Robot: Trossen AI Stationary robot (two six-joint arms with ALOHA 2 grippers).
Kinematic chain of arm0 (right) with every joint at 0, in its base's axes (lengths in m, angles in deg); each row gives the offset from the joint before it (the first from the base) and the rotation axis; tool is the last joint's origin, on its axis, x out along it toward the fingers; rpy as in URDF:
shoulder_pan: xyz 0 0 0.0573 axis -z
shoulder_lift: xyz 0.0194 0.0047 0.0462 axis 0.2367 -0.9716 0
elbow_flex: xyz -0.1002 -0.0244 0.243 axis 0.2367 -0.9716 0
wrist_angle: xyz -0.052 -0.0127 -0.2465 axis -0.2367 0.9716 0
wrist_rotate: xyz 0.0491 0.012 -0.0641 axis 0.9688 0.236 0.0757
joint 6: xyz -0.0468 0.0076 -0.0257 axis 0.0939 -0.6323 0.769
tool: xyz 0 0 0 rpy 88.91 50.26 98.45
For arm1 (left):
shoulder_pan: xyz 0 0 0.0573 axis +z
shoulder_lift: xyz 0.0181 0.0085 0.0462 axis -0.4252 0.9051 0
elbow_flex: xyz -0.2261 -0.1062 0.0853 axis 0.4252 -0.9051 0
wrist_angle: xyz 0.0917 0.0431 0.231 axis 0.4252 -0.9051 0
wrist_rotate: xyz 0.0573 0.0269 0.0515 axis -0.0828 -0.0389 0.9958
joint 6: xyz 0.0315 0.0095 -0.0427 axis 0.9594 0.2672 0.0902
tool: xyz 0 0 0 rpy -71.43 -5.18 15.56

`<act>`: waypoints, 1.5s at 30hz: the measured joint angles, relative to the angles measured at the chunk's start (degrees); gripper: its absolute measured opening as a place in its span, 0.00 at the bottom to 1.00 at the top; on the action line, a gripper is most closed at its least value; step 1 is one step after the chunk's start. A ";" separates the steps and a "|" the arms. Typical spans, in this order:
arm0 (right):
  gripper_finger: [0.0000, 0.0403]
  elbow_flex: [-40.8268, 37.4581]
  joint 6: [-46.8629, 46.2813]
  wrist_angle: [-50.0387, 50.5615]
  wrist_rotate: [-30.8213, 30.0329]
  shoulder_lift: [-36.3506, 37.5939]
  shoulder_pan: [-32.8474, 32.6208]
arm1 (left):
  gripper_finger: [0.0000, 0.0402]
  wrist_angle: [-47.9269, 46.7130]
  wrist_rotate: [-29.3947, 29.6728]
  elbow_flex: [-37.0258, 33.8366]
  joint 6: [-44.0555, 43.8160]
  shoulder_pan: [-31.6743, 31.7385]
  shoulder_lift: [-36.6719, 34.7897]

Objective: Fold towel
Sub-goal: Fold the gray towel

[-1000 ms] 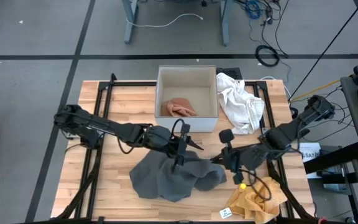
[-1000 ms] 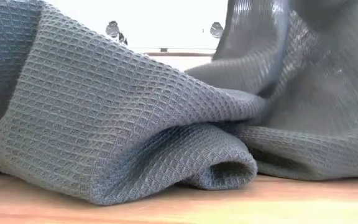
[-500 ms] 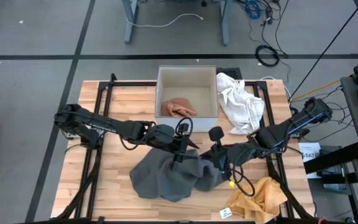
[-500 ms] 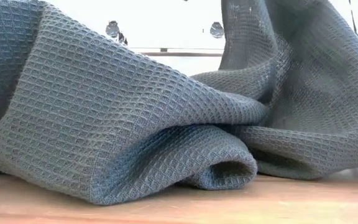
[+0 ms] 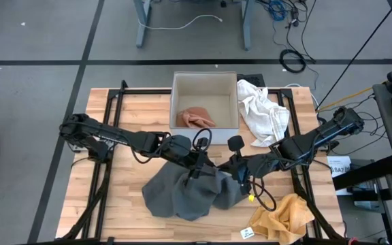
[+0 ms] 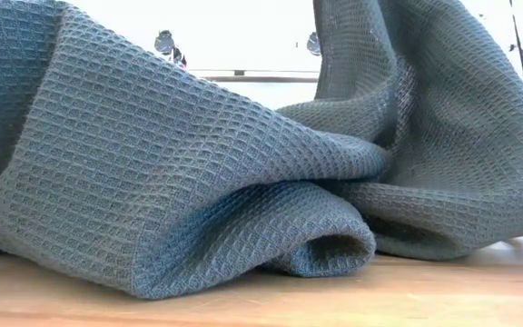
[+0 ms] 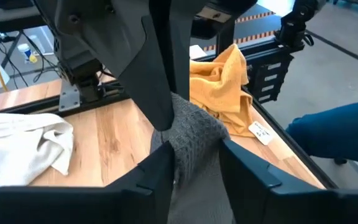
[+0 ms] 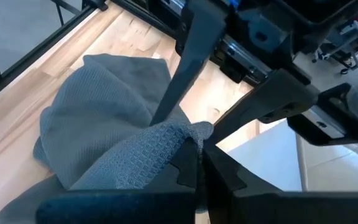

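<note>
Beside left gripper point(image 5: 197, 171), right gripper point(image 5: 240, 178) slightly closer now.

The grey towel point(image 6: 243, 173) fills the low view, running off three edges and hiding both arms; the table point(image 6: 261, 304) shows only as a strip

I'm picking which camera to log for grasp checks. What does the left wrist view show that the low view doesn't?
Only the left wrist view shows the left gripper closing on a raised fold of the grey towel, plus the yellow cloth, the white cloth and the right gripper close by. Only the low view shows the towel's folds lying on the table at edge level. Both show the grey towel.
</note>
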State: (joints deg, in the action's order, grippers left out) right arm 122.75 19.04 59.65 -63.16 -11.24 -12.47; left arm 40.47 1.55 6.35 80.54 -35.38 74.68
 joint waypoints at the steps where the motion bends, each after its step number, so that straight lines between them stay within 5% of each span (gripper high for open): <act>1: 0.00 0.00 0.29 -0.36 0.00 0.00 0.07 | 0.29 0.09 0.00 0.00 -0.06 0.07 0.00; 8: 0.00 0.00 0.57 -0.75 0.02 0.00 0.34 | 0.21 0.42 -2.39 0.00 0.18 0.09 0.00; 13: 0.02 0.00 -0.85 1.18 0.03 0.00 0.34 | 0.03 0.26 -2.54 0.00 2.89 -0.43 0.00; 23: 0.23 0.00 -8.14 8.37 -0.81 0.72 -1.01 | 0.01 -8.09 1.63 -0.09 8.54 -2.85 -3.73; 32: 0.37 -0.78 -19.04 16.31 0.13 1.76 -3.61 | 0.00 -22.18 15.37 -0.04 5.54 -8.77 -13.59; 45: 0.38 -18.62 -31.72 9.12 6.35 1.49 -5.39 | 0.00 -47.88 27.74 -0.02 -8.25 -13.31 -15.30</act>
State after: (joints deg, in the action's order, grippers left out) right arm 104.13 -12.68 68.77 -56.80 -9.75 -17.86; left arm -7.41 29.29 6.33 72.28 -48.69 59.38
